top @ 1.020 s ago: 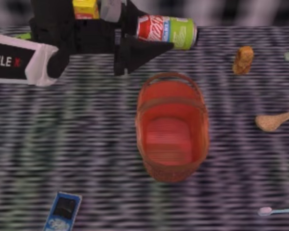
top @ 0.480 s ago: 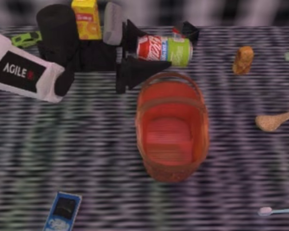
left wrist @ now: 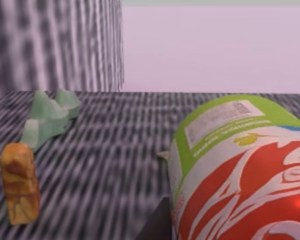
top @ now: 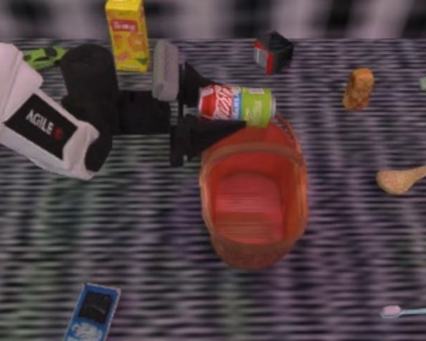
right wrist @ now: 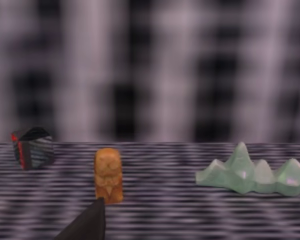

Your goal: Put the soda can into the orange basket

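The bench (top: 341, 270), covered in a grey striped pattern, is filling the top view. The left arm (top: 50, 131) is reaching in from nine o'clock, part of it running off the picture's left edge. The orange basket (top: 295, 192) is sitting near the centre, open side up, its arched handle crossing the far half. The left tool (top: 209, 114) is clamping the soda can (top: 236, 105) by its red end; the can is lying sideways in the air, green end toward three o'clock, over the basket's rim at twelve o'clock. The lower black finger is hiding part of that rim. In the left wrist view the can (left wrist: 240, 170) is crowding the frame, cut off at the edges.

Smaller things are lying around: a juice carton (top: 126, 34) at eleven o'clock, a blue device (top: 92, 312) at seven o'clock, a wooden spoon (top: 405, 177) at three o'clock, cut off by the edge, a black-and-red cube (top: 272, 51), a brown figurine (top: 358, 88), and a green toy car (top: 44, 54) partly hidden behind the arm. The right tool is showing only as a dark tip (right wrist: 87, 225) in the right wrist view; whether it is open, I cannot tell.
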